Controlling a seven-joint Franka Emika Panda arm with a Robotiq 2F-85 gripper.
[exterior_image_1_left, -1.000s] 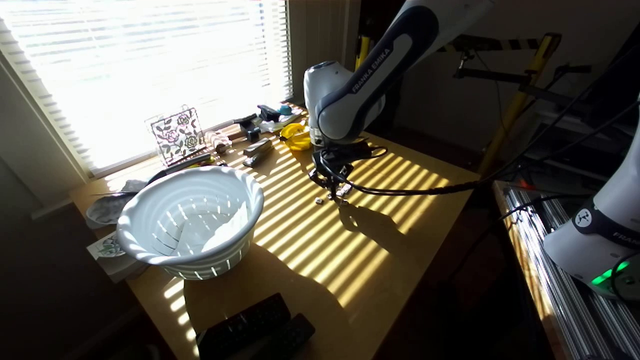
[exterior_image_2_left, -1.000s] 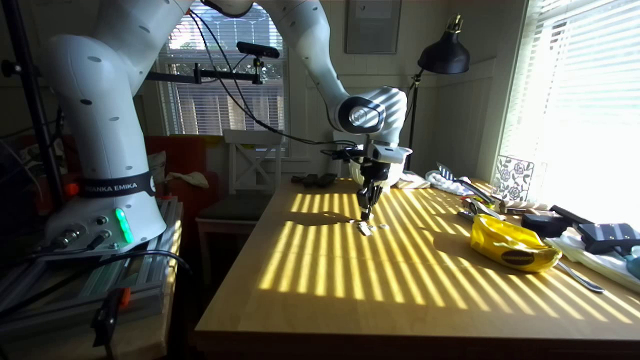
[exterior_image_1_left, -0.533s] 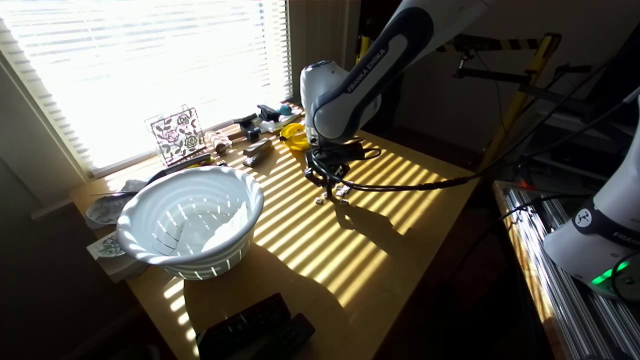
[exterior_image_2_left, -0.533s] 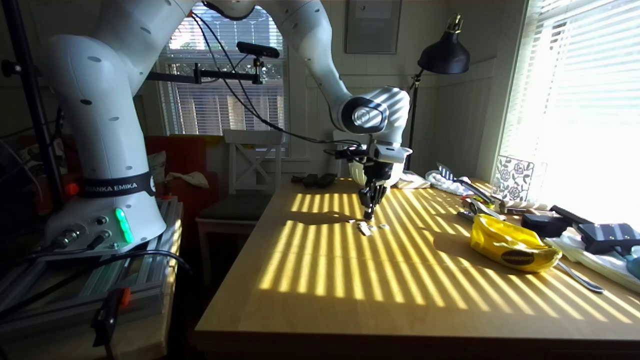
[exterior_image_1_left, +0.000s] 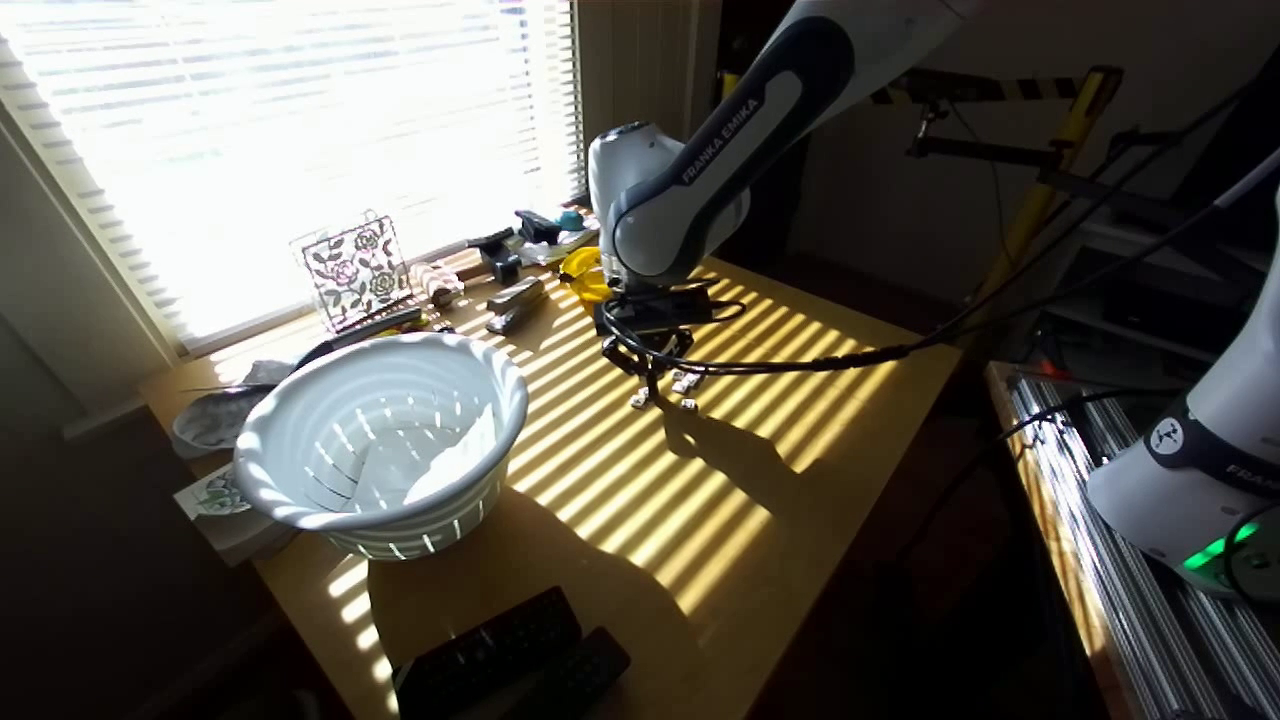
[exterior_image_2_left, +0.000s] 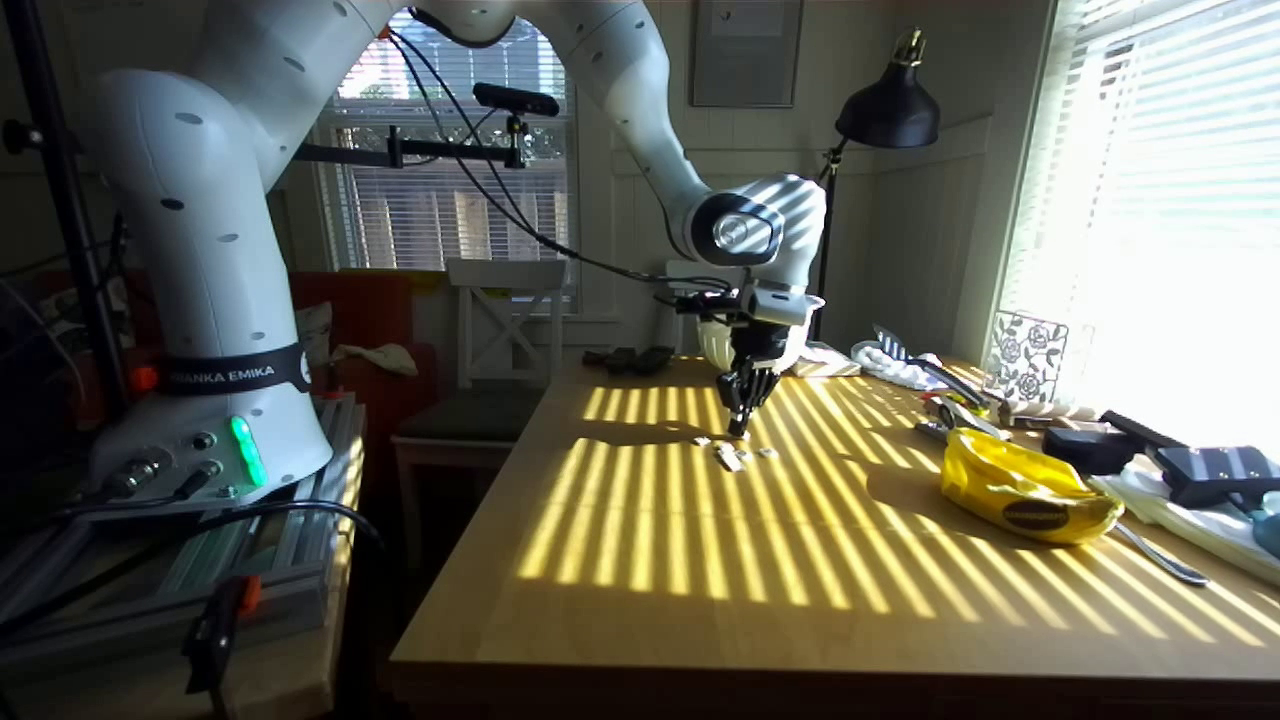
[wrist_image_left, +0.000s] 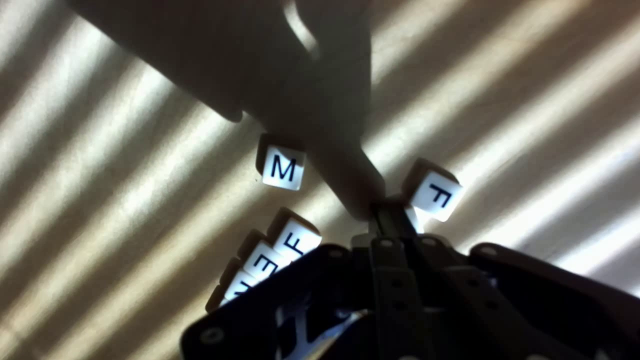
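Observation:
My gripper (wrist_image_left: 392, 215) has its black fingers together, fingertips low at the table among small white letter tiles. It also shows in both exterior views (exterior_image_1_left: 651, 396) (exterior_image_2_left: 738, 430). In the wrist view a tile lettered F (wrist_image_left: 437, 196) lies just right of the fingertips. A white piece (wrist_image_left: 414, 220), apparently another tile, is mostly hidden behind them; I cannot tell whether they touch it. A tile lettered M (wrist_image_left: 284, 168) lies to the left. A row of touching tiles, with F (wrist_image_left: 297, 239) and E (wrist_image_left: 262, 260) readable, runs lower left, partly hidden by the gripper.
On the table (exterior_image_2_left: 800, 620) stand a white slotted basket (exterior_image_1_left: 300, 510), a yellow banana-shaped pouch (exterior_image_2_left: 1020, 490), a stapler-like object (exterior_image_1_left: 515, 300) and a floral-patterned holder (exterior_image_1_left: 355, 272). Dark remotes (exterior_image_1_left: 500, 640) lie at one end. A cable (exterior_image_1_left: 800, 366) hangs from the wrist. Striped sunlight crosses the table.
My gripper has moved a little left in an exterior view, coming up beside a lone tile there, and slightly right in an exterior view facing the arm. The tiles show no clear movement.

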